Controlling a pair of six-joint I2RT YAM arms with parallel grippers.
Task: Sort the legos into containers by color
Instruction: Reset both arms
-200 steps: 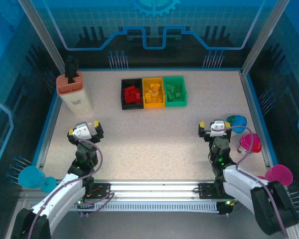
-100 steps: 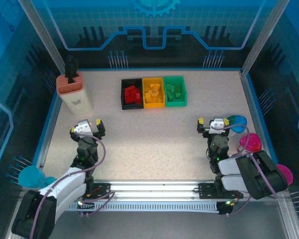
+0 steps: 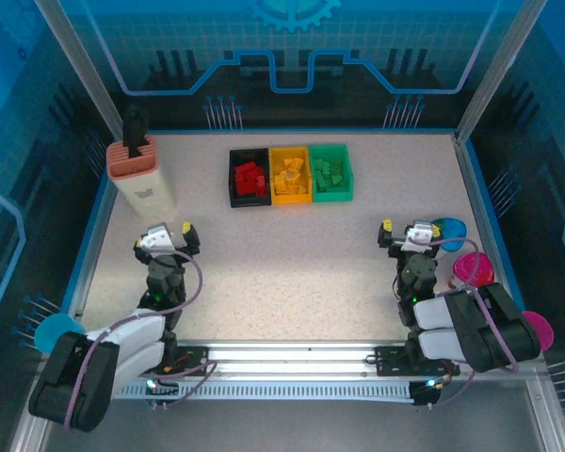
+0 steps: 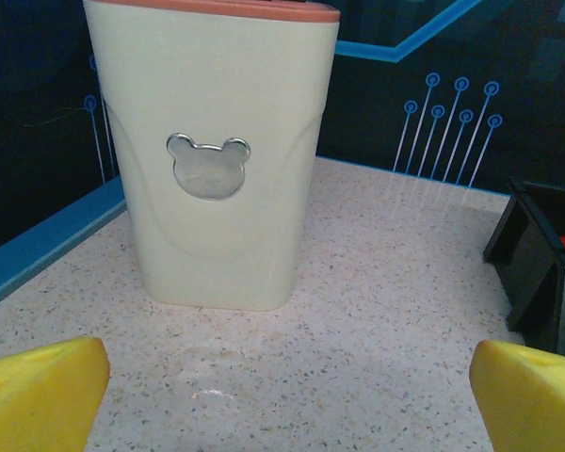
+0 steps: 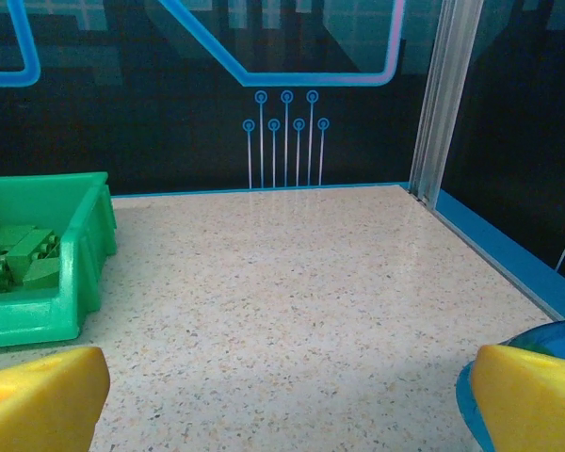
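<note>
Top external: left hand and right hand both wide open holding nothing, legos sitting sorted by color in the three containers.

The top camera looks down from above and behind the arms, from far, and takes in the whole surface. The left wrist camera sits low, close over the surface, and looks forward past the left tool toward the far left corner. The cream holder stands near before it, and the black bin is cut by the right edge. The right wrist camera, equally low behind the right tool, faces the far right side, with the green bin at its left edge. The cream holder and both bins appear also in the top view, small.
</note>
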